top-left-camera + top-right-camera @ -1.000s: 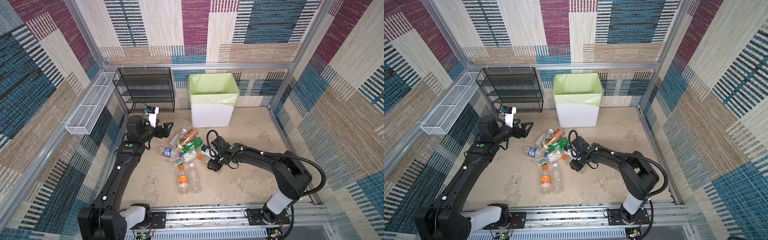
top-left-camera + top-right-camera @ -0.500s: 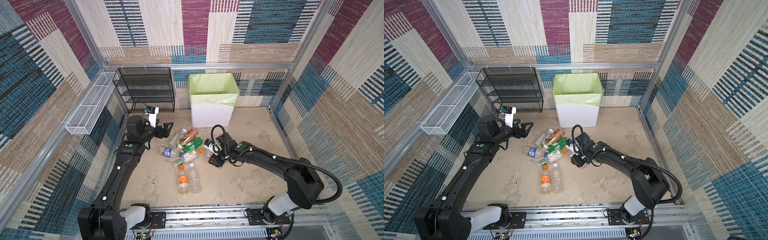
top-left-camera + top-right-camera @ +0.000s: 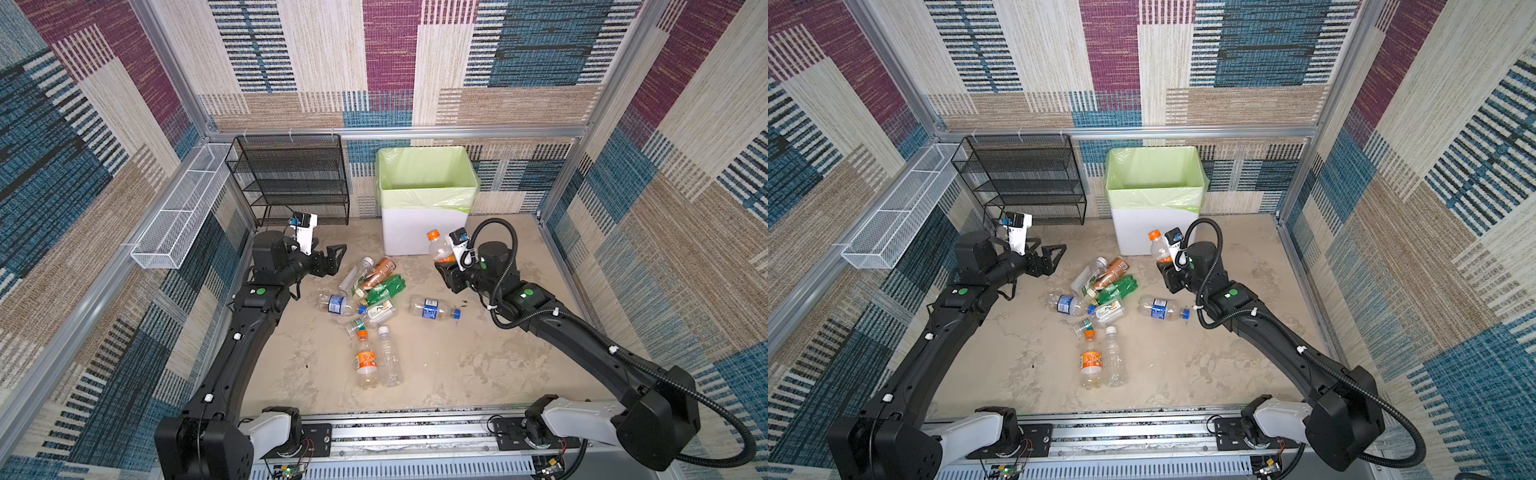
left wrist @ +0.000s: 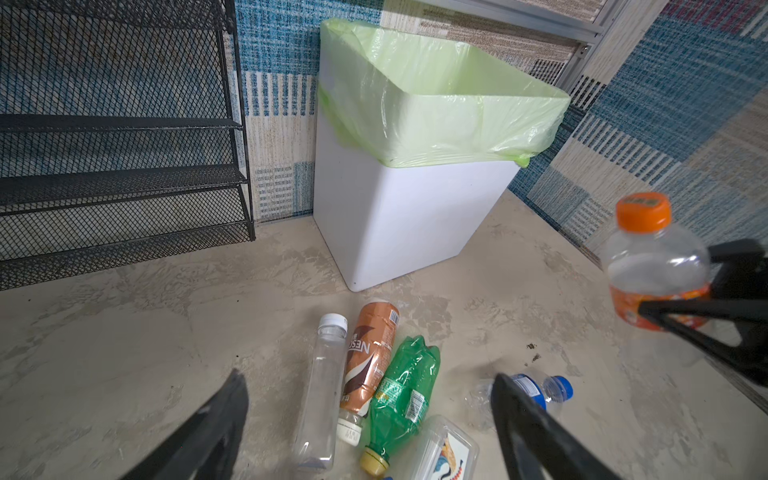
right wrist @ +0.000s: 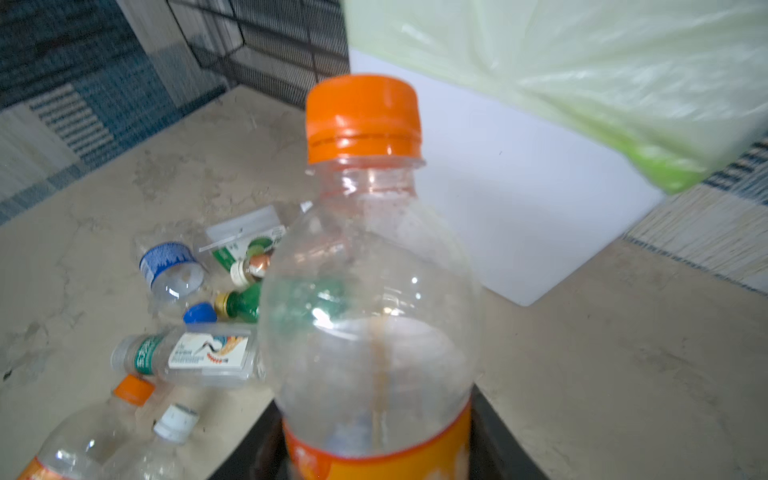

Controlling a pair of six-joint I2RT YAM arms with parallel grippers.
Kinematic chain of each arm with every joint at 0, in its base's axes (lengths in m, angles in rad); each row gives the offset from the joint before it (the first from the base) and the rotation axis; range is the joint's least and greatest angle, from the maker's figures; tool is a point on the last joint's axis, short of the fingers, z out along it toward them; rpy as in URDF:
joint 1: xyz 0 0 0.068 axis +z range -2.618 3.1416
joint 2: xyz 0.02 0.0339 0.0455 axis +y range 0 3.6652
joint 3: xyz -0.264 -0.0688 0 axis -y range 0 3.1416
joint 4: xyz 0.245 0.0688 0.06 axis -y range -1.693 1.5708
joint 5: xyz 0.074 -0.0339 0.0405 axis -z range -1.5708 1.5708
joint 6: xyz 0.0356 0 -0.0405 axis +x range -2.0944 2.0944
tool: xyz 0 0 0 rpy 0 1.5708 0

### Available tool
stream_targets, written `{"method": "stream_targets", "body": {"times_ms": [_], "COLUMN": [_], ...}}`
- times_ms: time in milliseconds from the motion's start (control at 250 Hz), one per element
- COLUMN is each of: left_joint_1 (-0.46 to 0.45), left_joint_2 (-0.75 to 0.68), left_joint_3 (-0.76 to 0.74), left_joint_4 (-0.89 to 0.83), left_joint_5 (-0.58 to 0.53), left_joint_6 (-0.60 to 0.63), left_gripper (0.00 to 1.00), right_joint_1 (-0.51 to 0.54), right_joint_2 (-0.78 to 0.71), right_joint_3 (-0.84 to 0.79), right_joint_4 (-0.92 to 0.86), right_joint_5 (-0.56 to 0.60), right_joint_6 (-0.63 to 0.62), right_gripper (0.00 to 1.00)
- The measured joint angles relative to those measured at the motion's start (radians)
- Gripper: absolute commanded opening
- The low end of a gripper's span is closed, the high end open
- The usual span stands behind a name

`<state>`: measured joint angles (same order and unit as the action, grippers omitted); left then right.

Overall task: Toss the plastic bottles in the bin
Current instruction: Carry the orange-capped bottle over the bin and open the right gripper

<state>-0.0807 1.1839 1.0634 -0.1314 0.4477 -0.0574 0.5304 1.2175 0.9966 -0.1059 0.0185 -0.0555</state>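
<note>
— Bottles (image 3: 386, 290) are found where?
— Nearest, an orange-label one (image 3: 365, 361) and a clear one (image 3: 389, 359) are laid side by side on the surface (image 3: 457, 365). Beyond them a heap (image 3: 374, 307) is piled, with a blue-label one (image 3: 430, 310) just right of it.
— And the jaws?
— Left jaws are held apart, empty, left of the heap. Right jaws are clamped on an upright orange-capped bottle (image 3: 437, 249), held up before the bin (image 3: 415, 239).

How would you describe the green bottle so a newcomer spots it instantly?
Find the white bin with the pale green liner. On the floor in front of it, the green bottle lies on its side beside the brown bottle. It alone has a crumpled, see-through green body and a gold cap.
</note>
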Motion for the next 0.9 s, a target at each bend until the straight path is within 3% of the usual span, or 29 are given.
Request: {"method": "stream_targets", "body": {"times_ms": [192, 364, 600, 676, 788, 824, 896], "left_joint_1": [0.0, 0.0, -0.001, -0.001, -0.001, -0.001, -0.001], "left_joint_2": [-0.013, -0.013, -0.026, -0.037, -0.04, -0.04, -0.04], "left_joint_3": [-0.002, -0.012, -0.026, -0.031, -0.034, -0.034, -0.034], "left_joint_4": [0.0, 0.01, 0.023, 0.024, 0.029, 0.03, 0.03], "left_joint_5": [-0.001, 0.0, 0.002, 0.002, 0.002, 0.002, 0.002], "left_joint_6": [0.002, 0.002, 0.002, 0.002, 0.002, 0.002, 0.002], "left_gripper": [0.91, 0.91, 0.91, 0.91, 0.91, 0.91, 0.91], "right_joint_1": [-0.002, -0.002, -0.002, -0.005, -0.032, -0.044, -0.071], "right_joint_2": [-0.134, -0.211, -0.159, -0.073, 0.157, 0.254, 0.476], "right_joint_3": [-0.116, -0.213, -0.192, -0.055, 0.369, 0.531, 0.89], "right_joint_4": [0.432, 0.865, 1.299, 1.292, 1.067, 0.963, 0.71], "right_joint_5": [0.118, 0.195, 0.198, 0.203, 0.208, 0.207, 0.174], "right_joint_6": [0.014, -0.061, -0.167, -0.173, -0.131, -0.114, -0.074], "right_gripper": [0.54, 0.55, 0.59, 0.57, 0.6, 0.66, 0.88]}}
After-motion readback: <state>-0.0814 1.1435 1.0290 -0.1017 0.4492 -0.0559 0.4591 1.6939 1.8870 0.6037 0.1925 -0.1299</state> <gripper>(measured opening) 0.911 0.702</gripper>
